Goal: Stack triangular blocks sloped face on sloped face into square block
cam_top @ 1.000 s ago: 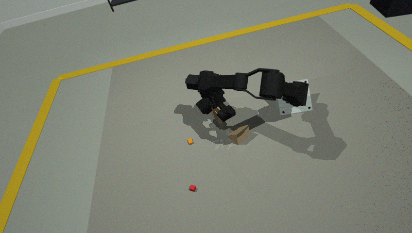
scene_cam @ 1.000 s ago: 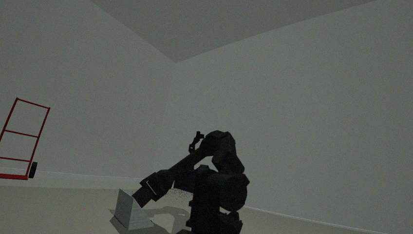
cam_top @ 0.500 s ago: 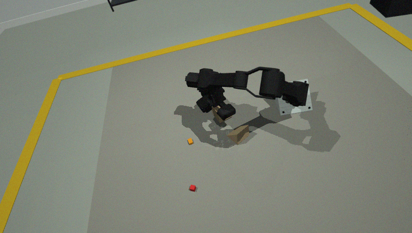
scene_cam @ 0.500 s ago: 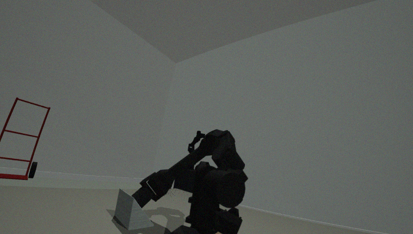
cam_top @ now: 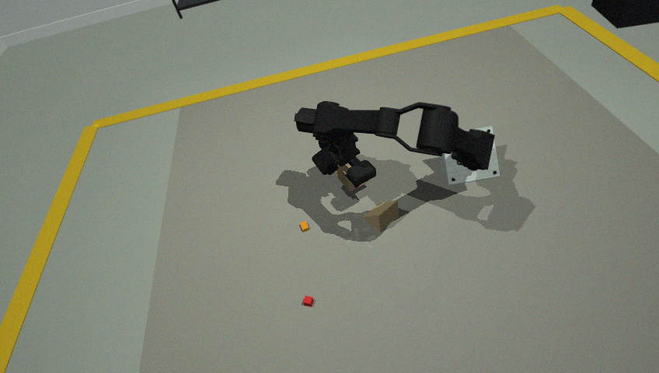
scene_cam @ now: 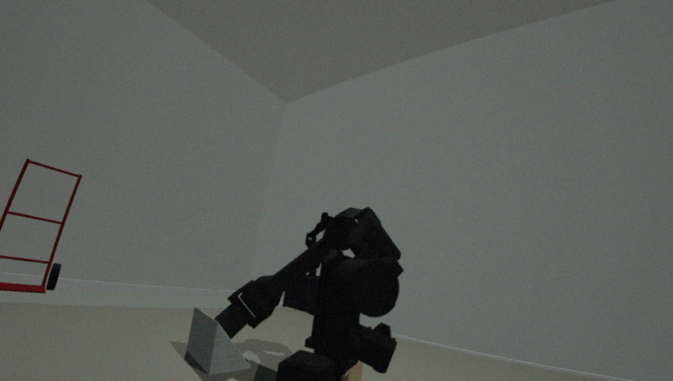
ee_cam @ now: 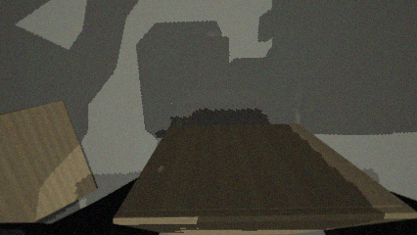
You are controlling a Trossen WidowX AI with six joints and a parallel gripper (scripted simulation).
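My gripper (cam_top: pixel 346 169) is raised a little above the table and shut on one tan triangular block (cam_top: pixel 343 176) (ee_cam: pixel 254 171). In the wrist view this block fills the middle, its sloped face rising away from the camera, and the dark fingers show only at the bottom corners. The other triangular block (cam_top: pixel 382 214) (scene_cam: pixel 209 347) (ee_cam: pixel 39 162) rests on the table (cam_top: pixel 231 277) a short way to the side, apart from the held one. It lies within the arm's shadow.
A small orange cube (cam_top: pixel 303 225) and a small red cube (cam_top: pixel 308 301) lie on the table in front of the blocks. The arm's base stands on a grey plate (cam_top: pixel 487 134). A yellow border (cam_top: pixel 323 64) runs around the floor area. A red frame (scene_cam: pixel 61 221) stands far off.
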